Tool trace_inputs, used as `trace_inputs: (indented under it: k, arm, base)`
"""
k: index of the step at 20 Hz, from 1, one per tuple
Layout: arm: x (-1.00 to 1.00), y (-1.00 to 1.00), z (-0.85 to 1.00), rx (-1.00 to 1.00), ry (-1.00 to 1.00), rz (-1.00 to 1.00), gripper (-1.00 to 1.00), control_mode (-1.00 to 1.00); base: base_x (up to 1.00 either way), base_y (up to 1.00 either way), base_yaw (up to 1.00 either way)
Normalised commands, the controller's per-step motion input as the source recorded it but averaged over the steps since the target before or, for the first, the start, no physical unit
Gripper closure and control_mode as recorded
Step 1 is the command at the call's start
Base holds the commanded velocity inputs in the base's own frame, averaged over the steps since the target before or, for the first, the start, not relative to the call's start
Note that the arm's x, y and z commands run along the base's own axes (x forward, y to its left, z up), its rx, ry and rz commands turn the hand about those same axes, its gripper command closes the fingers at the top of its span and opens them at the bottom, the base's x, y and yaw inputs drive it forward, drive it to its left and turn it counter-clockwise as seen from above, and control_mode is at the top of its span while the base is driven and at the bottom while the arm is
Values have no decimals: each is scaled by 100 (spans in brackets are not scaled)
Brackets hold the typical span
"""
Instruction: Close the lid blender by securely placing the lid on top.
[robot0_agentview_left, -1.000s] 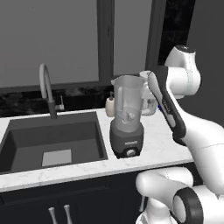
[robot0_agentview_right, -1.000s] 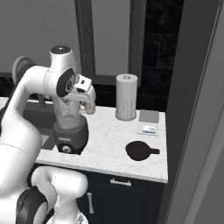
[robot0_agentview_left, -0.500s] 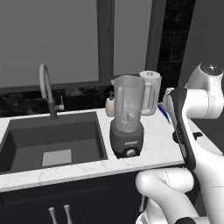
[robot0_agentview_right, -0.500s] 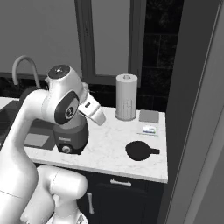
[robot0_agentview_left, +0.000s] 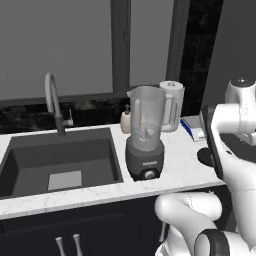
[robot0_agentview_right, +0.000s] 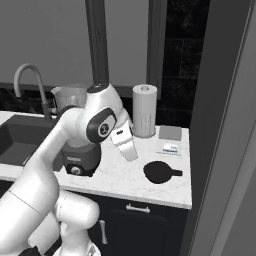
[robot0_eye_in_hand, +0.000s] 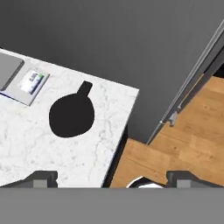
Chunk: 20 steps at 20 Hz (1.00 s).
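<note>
Swung from the blender (robot0_agentview_left: 146, 135) toward the lid (robot0_eye_in_hand: 72, 114) at ten o'clock, the wide-open, empty claw (robot0_eye_in_hand: 109, 178) risks overshooting the desk (robot0_eye_in_hand: 39, 144) edge.

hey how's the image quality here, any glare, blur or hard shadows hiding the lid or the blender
Hand view: the lid is a flat, sharp black shape on evenly lit marble, no glare. Left base view: soft resolution, the clear blender jar looks hazy but readable. Right base view: the arm covers much of the blender; the lid shows plainly, with no hard shadow.
</note>
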Motion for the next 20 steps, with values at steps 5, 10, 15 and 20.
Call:
trace_inputs:
  k: [5,10,15,20]
  arm:
    - [11,-30,-44,12,6,-23,-100,-100]
    - [16,-30,-33,6,-3,-10,-100,-100]
    - [7,-32,-26,1,-18,-1,-100,-100]
    - [18,-27,-21,0,-9,0,-100,-100]
  base:
    - [0,0,0]
    - [0,0,0]
    - [0,0,0]
    - [0,0,0]
